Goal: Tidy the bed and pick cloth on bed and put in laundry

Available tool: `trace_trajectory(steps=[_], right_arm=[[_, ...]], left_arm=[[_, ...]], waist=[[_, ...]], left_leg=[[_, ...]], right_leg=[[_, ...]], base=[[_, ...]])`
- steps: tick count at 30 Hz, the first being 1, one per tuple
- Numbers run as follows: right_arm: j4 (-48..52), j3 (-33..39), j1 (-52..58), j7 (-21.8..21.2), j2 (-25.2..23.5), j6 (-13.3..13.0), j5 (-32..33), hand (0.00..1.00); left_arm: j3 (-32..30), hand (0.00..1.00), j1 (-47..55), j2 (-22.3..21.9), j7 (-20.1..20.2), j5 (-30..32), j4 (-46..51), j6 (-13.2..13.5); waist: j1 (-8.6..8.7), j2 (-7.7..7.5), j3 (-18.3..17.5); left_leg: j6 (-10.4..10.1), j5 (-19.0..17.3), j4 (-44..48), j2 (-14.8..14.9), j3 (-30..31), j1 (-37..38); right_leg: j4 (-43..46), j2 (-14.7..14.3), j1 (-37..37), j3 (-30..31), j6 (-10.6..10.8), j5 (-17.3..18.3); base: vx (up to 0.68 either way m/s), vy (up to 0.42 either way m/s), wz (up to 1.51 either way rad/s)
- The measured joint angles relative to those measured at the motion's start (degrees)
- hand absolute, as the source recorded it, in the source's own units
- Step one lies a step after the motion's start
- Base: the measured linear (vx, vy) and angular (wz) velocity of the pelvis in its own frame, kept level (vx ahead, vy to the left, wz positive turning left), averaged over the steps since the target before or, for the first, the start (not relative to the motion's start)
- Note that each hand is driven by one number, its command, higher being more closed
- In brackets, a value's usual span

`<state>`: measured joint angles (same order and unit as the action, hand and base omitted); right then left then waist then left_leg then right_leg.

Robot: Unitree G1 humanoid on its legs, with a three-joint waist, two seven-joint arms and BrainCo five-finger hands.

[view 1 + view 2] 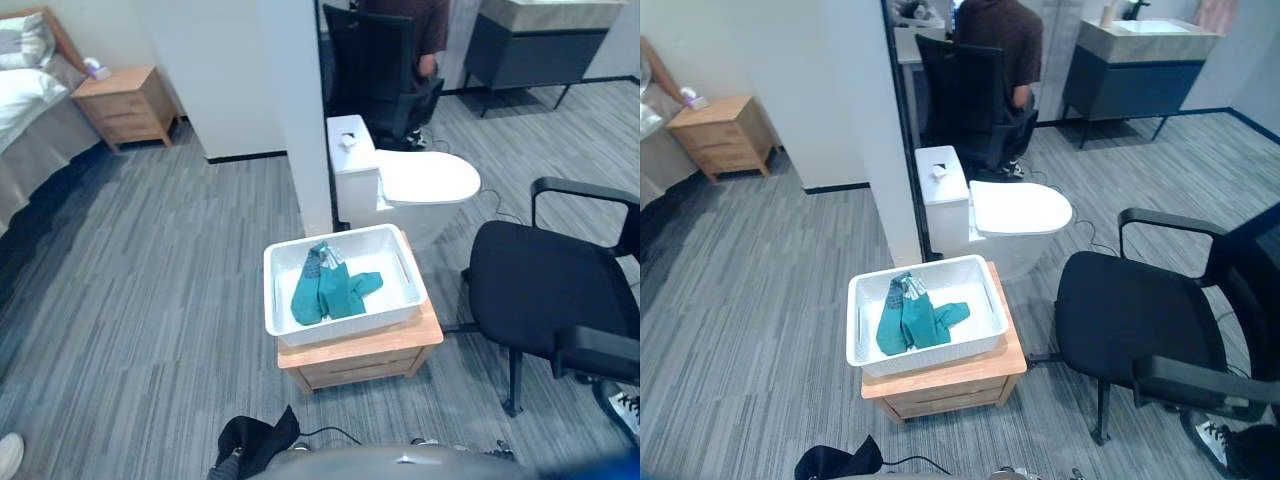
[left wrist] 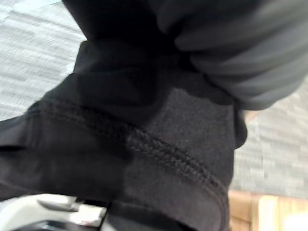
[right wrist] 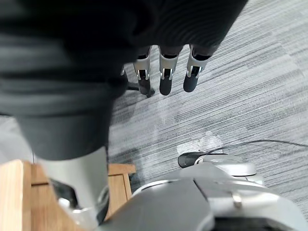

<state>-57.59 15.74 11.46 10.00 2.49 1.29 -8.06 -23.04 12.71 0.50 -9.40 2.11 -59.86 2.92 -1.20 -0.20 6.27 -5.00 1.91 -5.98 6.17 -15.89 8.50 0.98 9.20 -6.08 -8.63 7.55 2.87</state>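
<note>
A white laundry basket (image 1: 283, 262) stands on a small wooden table (image 1: 362, 354) just ahead of me. A teal cloth (image 1: 331, 290) lies crumpled inside it. At the bottom edge of the left eye view my left hand (image 1: 228, 463) is bunched up in a black cloth (image 1: 258, 436), which hangs off the floor short of the table. In the left wrist view that black cloth (image 2: 120, 144) drapes across the hand and hides its fingers. My right hand (image 3: 165, 72) hangs over the grey floor beside the table with straight fingers, holding nothing.
A white toilet (image 1: 420, 185) stands behind the table by a white wall end (image 1: 295, 110). A black office chair (image 1: 550, 290) sits to the right. The bed (image 1: 25, 110) and a nightstand (image 1: 125, 100) are far left. A person (image 1: 405, 30) sits in a chair at the back.
</note>
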Motion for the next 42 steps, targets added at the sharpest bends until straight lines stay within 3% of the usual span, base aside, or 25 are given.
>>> trace_trajectory(steps=[2, 5, 9, 12, 15, 18, 24, 26, 28, 29, 31, 33, 35, 37, 42], right_arm=[[-1.06, 0.00, -0.09, -0.18, -0.02, -0.04, 0.00, 0.00], [-3.63, 0.00, -0.39, -0.17, -0.11, -0.66, 0.29, 0.00], [-6.72, -0.40, -0.38, -0.19, -0.65, -2.02, 3.33, 0.00], [-6.86, -0.43, -0.38, -0.02, -1.07, -3.14, 3.76, 0.00], [-6.18, -0.48, -0.37, 0.34, -0.42, -4.25, 7.40, 0.00], [-5.03, -0.57, 0.26, 0.33, -0.62, -4.26, 8.66, 0.00], [-0.58, -1.11, 3.56, 0.49, -0.11, -4.20, 8.91, 0.00], [-0.01, -2.14, 4.22, 0.30, -0.17, -4.18, 8.30, 0.00], [-0.02, -3.44, 4.13, -0.15, -0.22, -4.17, 6.64, 0.00], [0.60, -3.41, 3.88, -0.41, -0.15, -4.25, 6.65, 0.00], [0.38, -3.12, 3.23, -0.76, -0.04, -4.20, 6.58, 0.00], [-0.36, -2.75, 2.39, -0.84, 0.44, -4.06, 6.48, 0.00], [-0.78, -1.86, 1.80, -1.18, 0.89, -3.62, 4.32, 0.00], [-0.85, -0.81, 1.47, -1.58, 0.93, -3.07, 4.30, 0.00], [-1.75, -0.47, 1.08, -1.77, 0.85, -2.85, 2.18, 0.00]], left_arm=[[-0.94, 1.00, -0.01, -0.10, -0.61, -3.02, 0.00, 0.27], [-7.67, 1.00, -0.32, -1.47, -1.73, -8.82, 0.00, 0.91], [-20.53, 1.00, 0.39, -1.96, -5.21, -19.26, -0.55, 1.52], [-27.62, 1.00, 0.46, 0.25, -7.44, -26.41, 0.07, 2.24], [-34.89, 1.00, -1.85, 4.82, -9.79, -33.76, 2.62, 3.38], [-41.45, 1.00, -5.78, 12.52, -11.39, -37.77, 5.83, 4.62], [-45.62, 1.00, -13.63, 35.96, -13.91, -38.45, 8.95, 6.55], [-42.28, 1.00, -17.89, 42.73, -14.79, -33.58, 11.16, 6.93], [-29.86, 1.00, -25.06, 52.40, -15.92, -26.72, 11.55, 6.94], [-23.19, 1.00, -28.49, 54.52, -16.11, -22.51, 18.16, 6.75], [-16.78, 1.00, -30.20, 53.15, -17.78, -16.57, 29.13, 7.70], [-12.91, 1.00, -31.30, 48.89, -18.64, -10.80, 36.47, 8.74], [-10.03, 1.00, -32.79, 42.00, -20.19, -4.25, 38.97, 8.62], [-6.03, 1.00, -33.18, 38.44, -20.74, -1.07, 39.02, 7.68], [7.88, 1.00, -34.45, 37.82, -20.67, 11.05, 43.47, 3.78]], waist=[[-0.20, -0.43, -0.51], [-2.47, -0.87, -0.83], [-5.86, -2.77, -0.80], [-6.23, -3.41, -0.69], [-6.22, -3.29, -0.64], [-6.37, -3.30, -0.65], [-6.18, -3.12, -0.78], [-6.22, -3.06, -0.84], [-6.48, -2.97, -0.91], [-6.19, -2.60, -1.27], [-5.53, -1.95, -1.42], [-4.58, -1.42, -1.54], [-3.79, -0.43, -1.47], [-2.69, -0.03, -1.48], [-0.25, -0.20, -1.48]], left_leg=[[0.35, 0.37, -0.01, -0.49, 3.23, -1.58], [0.60, 1.12, -0.02, -1.56, 8.44, -3.89], [0.62, 1.32, 0.01, -2.43, 13.57, -5.53], [0.58, 1.28, 0.00, -2.67, 14.21, -5.45], [0.41, 1.07, -0.01, -2.54, 14.40, -5.42], [0.35, 0.62, -0.01, -2.00, 13.88, -5.35], [0.01, -0.34, -0.01, -1.31, 11.71, -4.36], [-0.22, -0.45, 0.04, -1.25, 11.57, -4.08], [-0.12, 0.18, 0.04, -1.21, 11.41, -3.94], [-0.10, 0.35, 0.04, -1.46, 10.87, -3.81], [-0.03, 0.35, 0.13, -1.91, 10.82, -3.88], [-0.02, 0.36, 0.33, -2.00, 10.33, -3.87], [-0.02, 0.36, 0.36, -1.88, 9.00, -3.43], [-0.03, 0.37, 0.40, -1.59, 7.64, -3.04], [-0.01, 0.36, 0.40, -1.12, 3.78, -0.38]], right_leg=[[0.07, 0.64, -0.53, -3.40, 0.14, 1.02], [0.18, 1.39, -1.42, -8.36, 0.54, 2.08], [-0.16, 1.71, -3.81, -13.65, -0.17, 3.02], [-0.27, 1.70, -4.90, -14.28, -0.77, 3.37], [-0.30, 1.54, -4.99, -14.00, -1.11, 3.57], [-0.31, 1.08, -4.87, -13.05, -1.46, 3.83], [0.06, 0.72, -4.10, -10.64, -1.53, 4.99], [0.06, 0.60, -4.01, -10.40, -1.47, 5.03], [0.11, 0.57, -4.03, -10.09, -0.94, 4.66], [0.23, 0.87, -4.05, -9.56, -0.86, 4.57], [0.19, 1.26, -3.89, -9.28, -0.68, 4.46], [0.19, 1.35, -3.15, -8.71, -0.63, 4.35], [0.13, 1.29, -2.73, -7.17, -0.66, 4.16], [0.13, 1.07, -2.72, -6.04, -0.95, 3.89], [0.56, 0.77, -2.69, -2.41, -1.74, 3.35]], base=[[0.05, -0.021, 0.87], [0.11, -0.012, 0.91], [0.13, -0.028, 0.70], [0.08, -0.011, 0.31], [0.01, -0.004, 0.02], [-0.05, -0.017, -0.11], [-0.03, -0.014, -0.15], [0.04, -0.008, -0.11], [0.04, 0.000, -0.09], [0.05, 0.022, -0.15], [0.05, 0.030, -0.12], [0.02, 0.010, -0.17], [0.03, -0.014, -0.31], [0.04, -0.028, -0.33], [0.02, -0.010, -0.42]])
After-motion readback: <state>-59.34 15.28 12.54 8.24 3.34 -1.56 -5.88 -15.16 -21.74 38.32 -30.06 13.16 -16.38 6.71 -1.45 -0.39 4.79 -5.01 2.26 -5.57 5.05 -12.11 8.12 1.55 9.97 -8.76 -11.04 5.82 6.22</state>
